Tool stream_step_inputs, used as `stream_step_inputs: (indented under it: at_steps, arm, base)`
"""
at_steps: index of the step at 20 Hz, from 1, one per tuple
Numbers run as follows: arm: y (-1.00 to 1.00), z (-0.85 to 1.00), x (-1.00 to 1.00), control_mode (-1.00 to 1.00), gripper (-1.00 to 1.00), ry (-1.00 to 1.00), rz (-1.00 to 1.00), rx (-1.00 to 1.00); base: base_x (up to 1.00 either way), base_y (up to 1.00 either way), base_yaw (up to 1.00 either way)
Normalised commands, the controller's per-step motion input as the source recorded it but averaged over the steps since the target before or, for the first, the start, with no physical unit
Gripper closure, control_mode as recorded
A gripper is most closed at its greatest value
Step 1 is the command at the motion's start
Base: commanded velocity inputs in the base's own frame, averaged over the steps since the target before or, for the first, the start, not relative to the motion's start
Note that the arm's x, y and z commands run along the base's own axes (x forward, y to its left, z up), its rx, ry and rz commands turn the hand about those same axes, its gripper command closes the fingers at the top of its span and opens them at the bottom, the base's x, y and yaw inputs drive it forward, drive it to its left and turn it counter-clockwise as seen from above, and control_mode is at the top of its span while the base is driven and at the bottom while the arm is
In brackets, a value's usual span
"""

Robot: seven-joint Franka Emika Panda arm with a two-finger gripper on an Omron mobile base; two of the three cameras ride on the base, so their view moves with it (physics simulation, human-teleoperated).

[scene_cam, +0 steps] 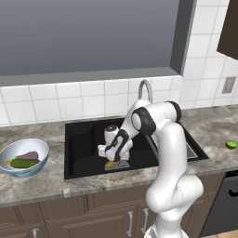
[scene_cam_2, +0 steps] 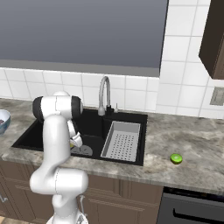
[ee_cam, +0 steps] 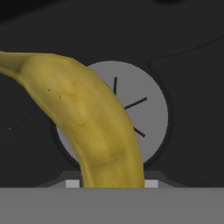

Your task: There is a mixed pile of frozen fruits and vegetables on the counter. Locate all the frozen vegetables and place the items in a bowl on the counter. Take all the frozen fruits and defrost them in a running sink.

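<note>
My gripper (scene_cam: 111,161) reaches down into the black sink (scene_cam: 83,139) and is shut on the yellow banana (scene_cam: 110,164). In the hand view the banana (ee_cam: 94,127) runs from the upper left down between the fingertips, low over the round grey drain (ee_cam: 153,113). The pale blue bowl (scene_cam: 41,148) stands on the counter (scene_cam: 46,183) left of the sink, holding the dark green cucumber (scene_cam: 24,163) and the grey-purple eggplant (scene_cam: 29,155). The green lime (scene_cam: 231,144) (scene_cam_2: 176,158) lies on the counter to the right of the sink.
The chrome faucet (scene_cam_2: 104,94) curves over the back of the basin. A grey perforated tray (scene_cam_2: 121,140) fills the sink's right part. A dark oven front (scene_cam_2: 192,210) sits below the counter on the right.
</note>
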Motion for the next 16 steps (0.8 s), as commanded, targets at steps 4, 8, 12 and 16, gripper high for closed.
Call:
stream_step_inputs:
  at_steps: [4, 8, 12, 16]
  arm:
    - [0.0, -0.07, 0.0, -1.0, -1.0, -0.04, -0.01, 0.0]
    - [0.0, -0.06, 0.0, -1.0, -1.0, -0.04, -0.01, 0.0]
    - [0.0, -0.06, 0.0, -1.0, -1.0, -0.04, 0.0, 0.0]
    - [0.0, -0.02, 0.0, -1.0, -1.0, -0.07, 0.0, 0.0]
  base:
    - [0.0, 0.0, 0.0]
    - [0.0, 0.0, 0.0]
    - [0.0, 0.0, 0.0]
    - [0.0, 0.0, 0.0]
